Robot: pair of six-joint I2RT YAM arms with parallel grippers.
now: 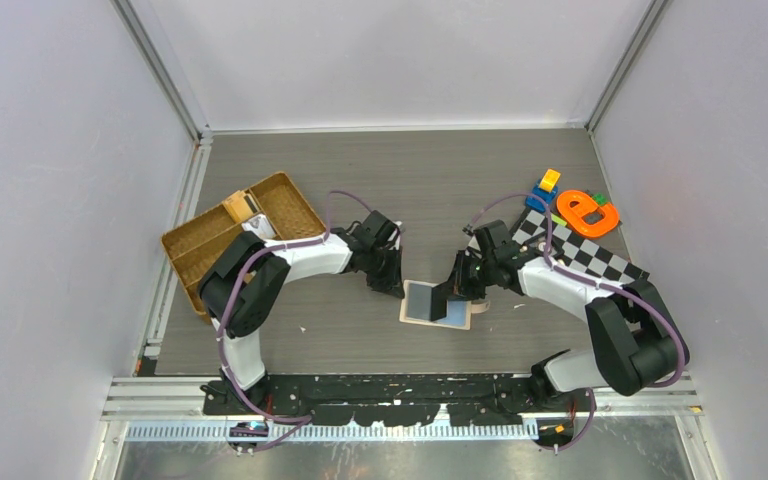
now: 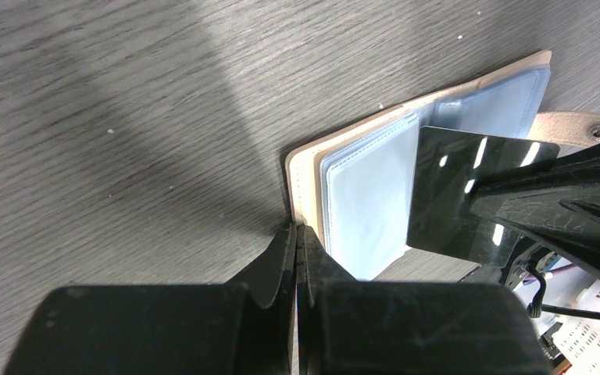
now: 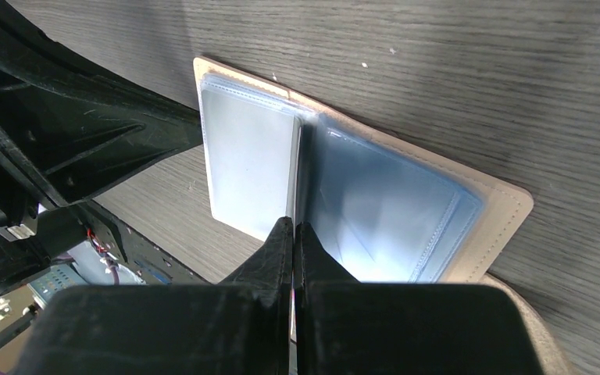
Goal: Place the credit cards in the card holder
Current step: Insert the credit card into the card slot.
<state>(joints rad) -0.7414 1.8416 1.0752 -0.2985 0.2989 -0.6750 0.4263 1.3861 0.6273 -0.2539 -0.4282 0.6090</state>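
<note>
The peach-beige card holder point(image 1: 412, 317) lies open on the table between the arms, its clear blue-tinted sleeves facing up. My left gripper point(image 1: 396, 288) is shut on the left edge of its beige cover point(image 2: 306, 180), fingertips meeting in the left wrist view point(image 2: 296, 232). My right gripper point(image 1: 457, 300) is shut on a dark glossy credit card point(image 2: 461, 195) and holds it on edge over the sleeves. In the right wrist view point(image 3: 293, 226) this card shows edge-on point(image 3: 298, 164), down at the fold between two sleeves of the holder point(image 3: 504, 211). No second card shows clearly.
A brown wicker tray point(image 1: 210, 240) with small items stands at the left. A checkered mat point(image 1: 580, 250) lies at the right with an orange toy point(image 1: 585, 212) and blue and yellow blocks point(image 1: 545, 188). Walls enclose the table.
</note>
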